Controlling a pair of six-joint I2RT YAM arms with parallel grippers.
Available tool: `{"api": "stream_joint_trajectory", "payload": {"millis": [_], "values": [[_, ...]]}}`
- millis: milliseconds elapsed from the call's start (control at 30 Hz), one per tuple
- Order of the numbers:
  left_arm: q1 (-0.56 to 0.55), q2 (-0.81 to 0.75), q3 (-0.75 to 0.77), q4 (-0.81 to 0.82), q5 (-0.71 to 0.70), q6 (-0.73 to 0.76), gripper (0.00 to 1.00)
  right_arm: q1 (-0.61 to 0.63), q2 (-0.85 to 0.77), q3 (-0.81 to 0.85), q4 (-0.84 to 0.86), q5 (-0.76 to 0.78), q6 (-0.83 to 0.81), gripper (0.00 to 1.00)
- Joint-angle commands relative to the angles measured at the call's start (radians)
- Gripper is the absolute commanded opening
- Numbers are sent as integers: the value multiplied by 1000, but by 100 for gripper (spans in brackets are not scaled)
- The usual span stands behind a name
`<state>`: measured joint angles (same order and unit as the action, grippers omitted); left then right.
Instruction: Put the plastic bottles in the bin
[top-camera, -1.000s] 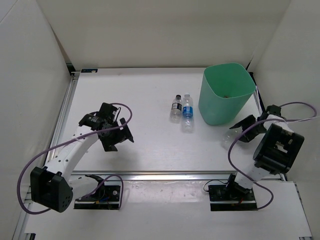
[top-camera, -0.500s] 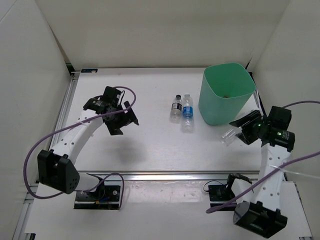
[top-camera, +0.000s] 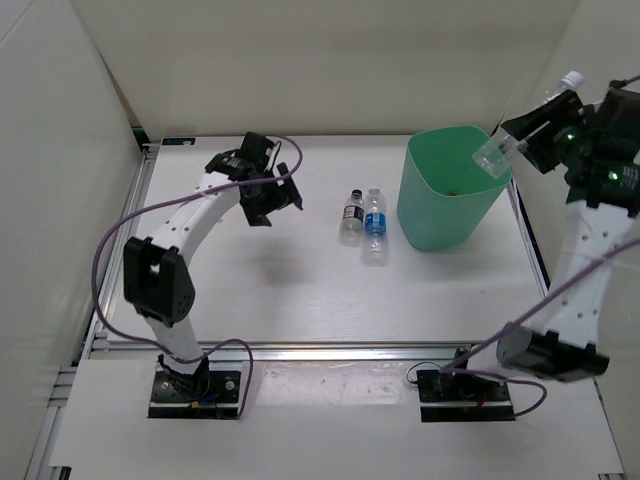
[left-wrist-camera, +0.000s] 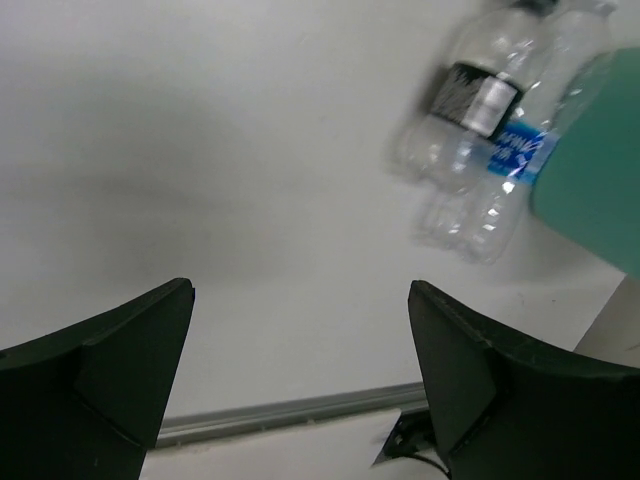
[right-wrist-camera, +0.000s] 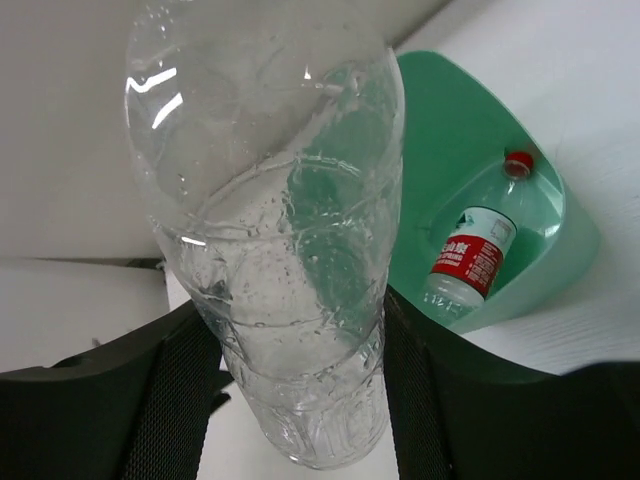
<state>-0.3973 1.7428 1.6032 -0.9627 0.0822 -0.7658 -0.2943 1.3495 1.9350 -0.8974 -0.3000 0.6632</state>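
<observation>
White walls enclose a white table, at whose far right corner the mint-green bin stands upright. Of the four items to be binned, the red-labelled bottle with its red cap is seen lying inside the bin in the right wrist view, so one quarter of the task is judged done. The unlabelled bottle is pinched across its body by the right gripper, whose fingers are pressed against its two sides. It is held raised and tilted, white cap uppermost, with its base end by the bin's right-hand rim in the overhead view. Whether it hangs squarely over the opening cannot be told, and it is not yet released. The black-labelled bottle and the blue-labelled bottle lie side by side on the table just left of the bin, untouched. The left gripper is held above the table to the left of that pair, apart from them, its jaws spread wide with nothing between them. By this reckoning one bottle is in, one is about to be dropped, and two are left to be picked up and carried over.
</observation>
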Motion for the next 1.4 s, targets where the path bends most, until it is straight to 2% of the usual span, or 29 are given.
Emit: {"api": "stream_joint_trajectory", "payload": {"millis": [0,67,100,133,167,267,433,667,833,1067,1367], "values": [[-26,84,183,25,5,46,100,44,127,-24,66,0,-34,44],[-37,171,257,25,16,56,100,81,193,13,80,-1,-59,54],[-37,204,338,25,39,71,100,81,215,37,66,-1,-82,68],[-37,240,387,16,53,83,100,90,233,67,46,-1,-82,75],[-46,318,438,-1,66,92,100,90,258,91,10,-1,-95,99],[-46,429,604,-11,146,103,100,90,248,162,-35,-18,-131,99],[-55,627,703,88,229,68,100,90,113,65,-14,-5,-128,99],[-94,745,773,194,267,117,100,81,-65,-39,-40,-14,-137,99],[-121,755,755,272,303,117,100,69,-121,-97,-72,-25,-169,99],[-121,755,729,282,347,117,100,49,-177,-169,-100,-34,-178,99],[-140,767,638,291,422,128,100,7,-196,-179,-141,-34,-197,99]]}}
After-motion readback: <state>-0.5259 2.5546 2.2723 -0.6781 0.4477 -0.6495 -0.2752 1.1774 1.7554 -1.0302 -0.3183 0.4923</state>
